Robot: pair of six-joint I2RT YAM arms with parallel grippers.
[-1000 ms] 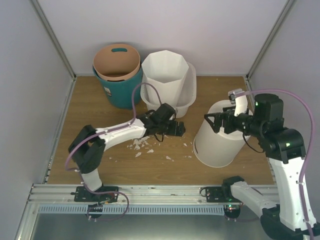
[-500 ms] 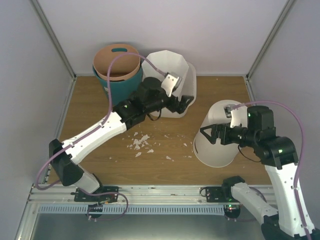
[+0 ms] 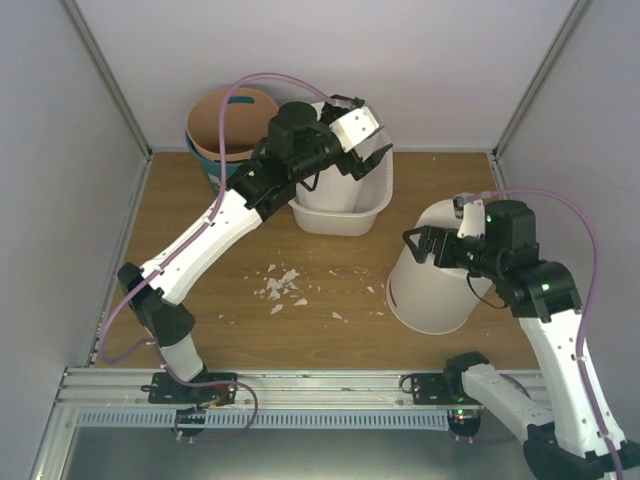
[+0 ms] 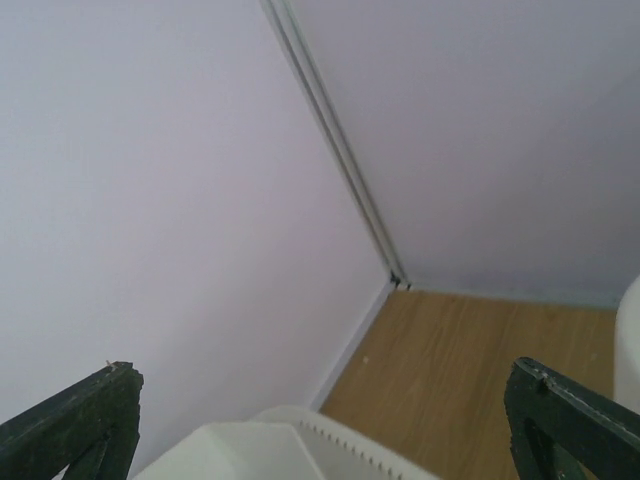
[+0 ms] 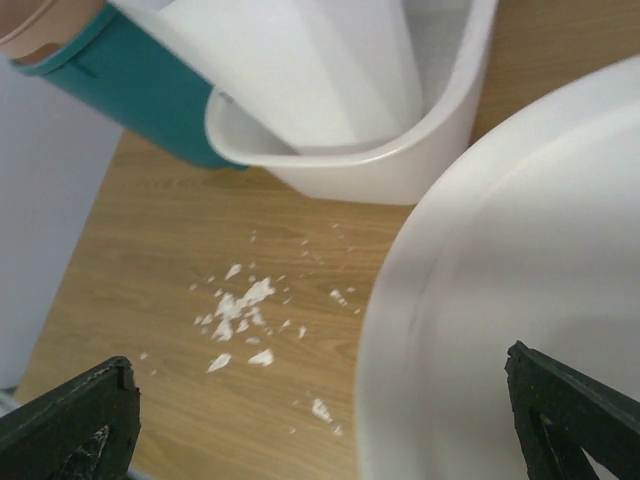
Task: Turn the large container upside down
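The white tub [image 3: 340, 214] sat upright at the far edge of the tabletop [image 3: 450, 180] — an octagonal bin [image 5: 300, 70] inside it. The left fingers [image 4: 70, 435] hung spread wide above it, empty; the right fingers [image 5: 70, 425] gaped too, holding nothing.

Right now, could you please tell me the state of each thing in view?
white tub, upright, octagonal bin standing inside it
octagonal bin, upright, open end up
teal bin, upright, tan liner inside
round bin, inverted, wide end down
white scraps, scattered loose
left end effector, open, empty, above the octagonal bin
right end effector, open, empty, at the round bin
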